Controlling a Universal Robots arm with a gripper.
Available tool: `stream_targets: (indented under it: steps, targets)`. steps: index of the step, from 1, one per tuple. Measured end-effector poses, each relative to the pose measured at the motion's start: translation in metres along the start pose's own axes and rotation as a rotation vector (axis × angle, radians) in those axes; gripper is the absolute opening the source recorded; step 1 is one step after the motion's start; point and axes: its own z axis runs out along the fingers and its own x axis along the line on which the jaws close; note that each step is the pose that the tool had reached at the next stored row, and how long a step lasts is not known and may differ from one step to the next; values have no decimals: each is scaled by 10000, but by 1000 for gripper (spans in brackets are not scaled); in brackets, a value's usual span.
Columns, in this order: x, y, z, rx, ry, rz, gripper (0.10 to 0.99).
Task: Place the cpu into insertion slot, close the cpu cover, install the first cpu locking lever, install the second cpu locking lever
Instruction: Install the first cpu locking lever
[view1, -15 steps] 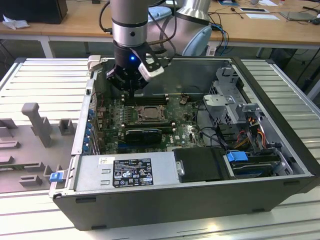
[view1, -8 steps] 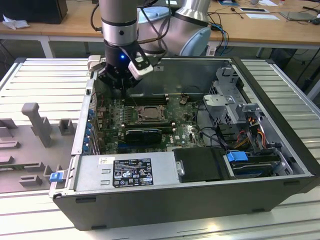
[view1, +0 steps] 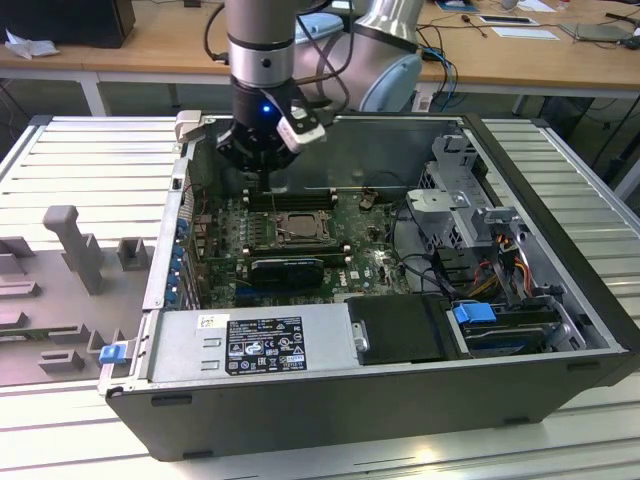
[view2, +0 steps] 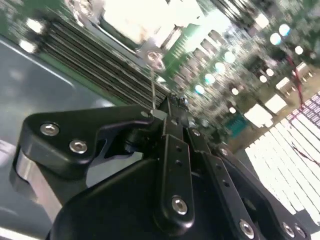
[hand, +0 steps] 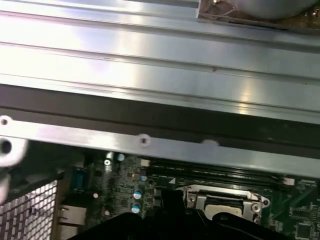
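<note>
The insertion slot sits mid-board in the open computer case, with the silvery cpu cover lying flat over it. The cpu's pale face shows through the cover's window. My gripper hangs just behind the slot's far left corner, over the memory slots. In the second wrist view its black fingers stand together, shut. A thin wire locking lever runs from the slot's corner to the fingertips and touches them; I cannot tell whether it is pinched.
Long black memory slots lie behind the slot, and a black card in front of it. The power supply fills the near side. The drive cage and cables crowd the exterior view's right. The case wall is close.
</note>
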Motion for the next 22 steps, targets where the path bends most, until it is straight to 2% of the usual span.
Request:
stream_targets:
  steps: [2, 4, 6, 8, 10, 13, 18, 20, 22]
  targets:
    - [-96, -12, 18, 13, 2, 12, 106]
    - [-252, -32, 45, 18, 1, 32, 106]
    - [-282, -36, 48, 19, 1, 53, 106]
    - [-295, -39, 55, -104, -27, 406, 106]
    - [-307, -41, 80, -148, -40, 584, 106]
    - [-398, -46, 168, -148, -39, 590, 106]
    - [-437, -25, 196, -155, -40, 590, 106]
    - [-487, -8, 222, -155, -42, 602, 106]
    - [-544, 39, 253, -153, -40, 603, 106]
